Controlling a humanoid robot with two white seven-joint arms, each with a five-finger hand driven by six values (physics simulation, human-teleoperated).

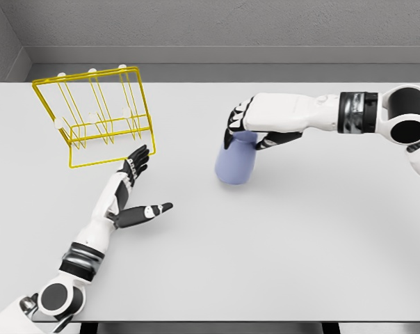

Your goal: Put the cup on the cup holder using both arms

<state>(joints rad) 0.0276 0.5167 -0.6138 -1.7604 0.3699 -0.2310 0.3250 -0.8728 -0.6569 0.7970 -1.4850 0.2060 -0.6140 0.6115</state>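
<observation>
Reaching in from the picture's right edge, the right hand [255, 124] wraps its fingers [235, 122] around the top of the cup [236, 161], a pale lavender-blue tumbler that stands upside down on the white bench [314, 236], a little right of the bench's middle. The dark fingers curl around the base on the cup's left side and the thumb lies across the right side, so the grasp is closed on the upper part of the cup while the lower body stays exposed. The cup surface is plain; the cup, the arms and the bench carry no legible label, brand mark or writing. The cup holder [95, 115], a yellow wire rack with white-tipped pegs, sits toward the far left corner of the bench, tilted back, well apart from the cup. The left hand [132, 188] enters from the lower left and lies just beside the rack's near right corner, fingers spread wide and extended, thumb pointing right, holding nothing; whether the fingertips touch the wire cannot be told. Bare bench surface extends between rack and cup, across the whole near half, and to the right of the cup under the right forearm. The rack stands close to the far and left edges; the cup is well clear of every edge.
</observation>
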